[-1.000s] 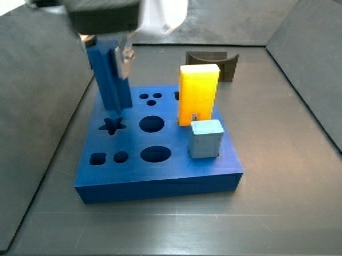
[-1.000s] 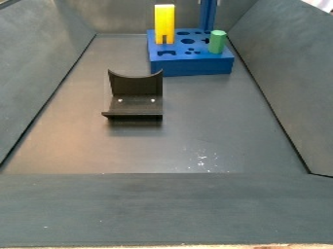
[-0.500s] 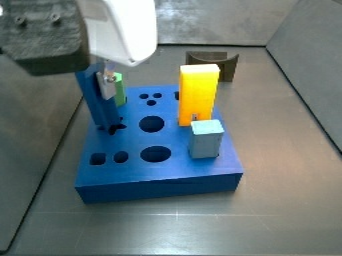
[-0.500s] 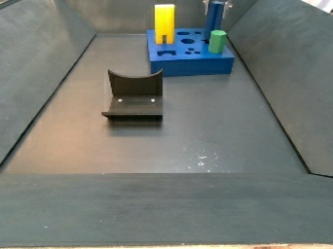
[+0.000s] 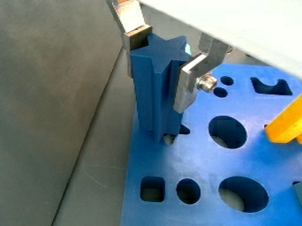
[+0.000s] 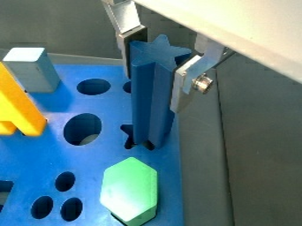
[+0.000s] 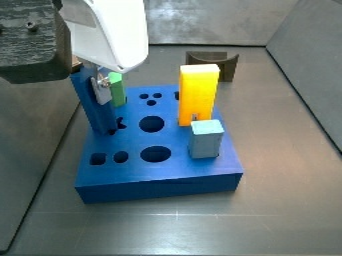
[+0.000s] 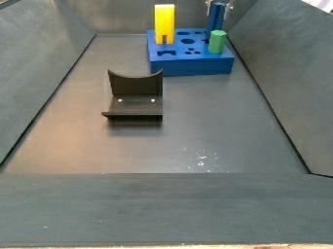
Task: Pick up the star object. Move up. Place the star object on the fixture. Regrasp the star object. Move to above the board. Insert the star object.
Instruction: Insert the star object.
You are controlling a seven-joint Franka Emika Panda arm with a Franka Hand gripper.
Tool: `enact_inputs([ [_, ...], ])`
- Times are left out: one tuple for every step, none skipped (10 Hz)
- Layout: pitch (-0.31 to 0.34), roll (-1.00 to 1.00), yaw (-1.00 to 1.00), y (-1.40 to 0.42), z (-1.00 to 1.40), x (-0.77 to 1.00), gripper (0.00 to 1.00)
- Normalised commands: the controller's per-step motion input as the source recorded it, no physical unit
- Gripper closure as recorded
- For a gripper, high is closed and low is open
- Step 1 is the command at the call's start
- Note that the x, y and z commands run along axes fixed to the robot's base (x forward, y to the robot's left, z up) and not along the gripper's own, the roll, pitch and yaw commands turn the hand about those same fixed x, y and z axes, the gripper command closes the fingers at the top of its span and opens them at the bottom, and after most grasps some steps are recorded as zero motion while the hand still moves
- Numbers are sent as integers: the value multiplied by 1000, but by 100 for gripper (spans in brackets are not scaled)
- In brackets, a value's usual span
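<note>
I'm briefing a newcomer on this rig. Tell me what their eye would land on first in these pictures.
First, the tall blue star object, standing upright between the gripper fingers, its lower end at the star-shaped hole near one edge of the board. Next, the bright yellow block rising from the board, with the green peg beside the star object. The dark fixture sits alone on the floor, apart from the board.

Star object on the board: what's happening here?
The hand grips the star object upright between its fingers, over the blue board. The piece's lower end sits at the star-shaped hole, a little off to one side and not yet in. The fixture stands empty on the floor, apart from the board. A green peg, a yellow block and a light blue block stand in the board.
</note>
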Motion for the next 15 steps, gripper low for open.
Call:
enact_inputs([
  [19,16,0,0,-114,94,100],
  [10,29,20,0,-169,71,100],
  [26,19,43,0,-146,169,100],
  [34,13,0,0,-146,243,100],
  [59,41,0,31,-194,194,100],
  [136,126,0,51,-257,260,100],
  [141,130,0,69,-263,220,100],
  [94,130,0,69,-220,0,100],
  [54,121,0,34,-203,0,100],
  [37,200,9,37,-314,-57,100],
  [13,289,166,26,-389,-143,100],
  [-10,217,351,3,-391,-157,100],
  [-27,160,463,9,-374,-63,100],
  [-50,134,534,37,-389,-103,100],
  [-51,117,514,26,-389,-63,100],
])
